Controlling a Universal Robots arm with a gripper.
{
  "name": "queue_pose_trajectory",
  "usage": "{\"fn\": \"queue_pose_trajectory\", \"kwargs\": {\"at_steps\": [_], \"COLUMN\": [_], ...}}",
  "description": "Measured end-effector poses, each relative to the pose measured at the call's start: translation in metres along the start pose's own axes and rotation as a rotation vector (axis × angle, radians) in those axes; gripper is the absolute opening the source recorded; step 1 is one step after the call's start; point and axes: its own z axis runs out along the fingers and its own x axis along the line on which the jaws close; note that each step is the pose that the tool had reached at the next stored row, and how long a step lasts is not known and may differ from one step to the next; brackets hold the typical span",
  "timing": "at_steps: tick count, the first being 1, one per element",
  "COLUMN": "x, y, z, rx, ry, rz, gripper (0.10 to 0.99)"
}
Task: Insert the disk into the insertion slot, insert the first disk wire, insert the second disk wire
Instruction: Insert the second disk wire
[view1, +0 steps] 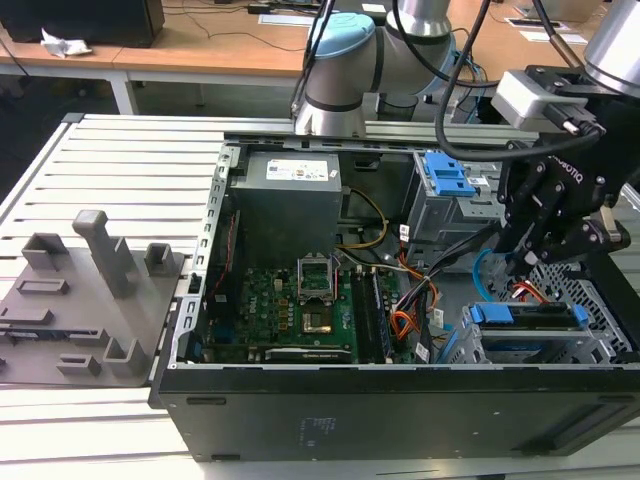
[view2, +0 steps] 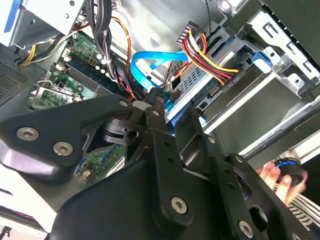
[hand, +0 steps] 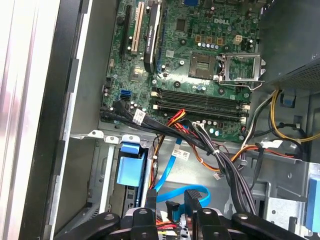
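Open computer case (view1: 330, 400) on slatted bench, motherboard (view1: 280, 310) well to the exterior view's left of the pincer (view1: 535, 262), which hangs just above the disk (view1: 530, 318) already seated in the insertion slot (view1: 600, 340), fingers (view2: 157, 102) part open around the second disk wire (view2: 150, 65)'s plug at the disk's rear, first disk wire (view2: 207, 55) just beside.

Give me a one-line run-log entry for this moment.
disk: seated in insertion slot | first disk wire: plugged into disk | gripper: at second disk wire plug, beside disk | fingers: part open around plug
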Motion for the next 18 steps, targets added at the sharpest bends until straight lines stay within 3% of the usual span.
{"fn": "queue_pose_trajectory", "kwargs": {"at_steps": [3, 6, 13, 18], "x": [0.0000, 0.0000, 0.0000, 0.0000], "y": [0.0000, 0.0000, 0.0000, -0.0001], "z": [0.0001, 0.0001, 0.0001, 0.0005], "rx": [0.000, 0.000, 0.000, -0.002], "ry": [-0.0001, 0.0000, -0.0001, -0.0077], "rz": [0.000, 0.000, 0.003, 0.103], "gripper": [0.345, 0.165, 0.161, 0.161]}}
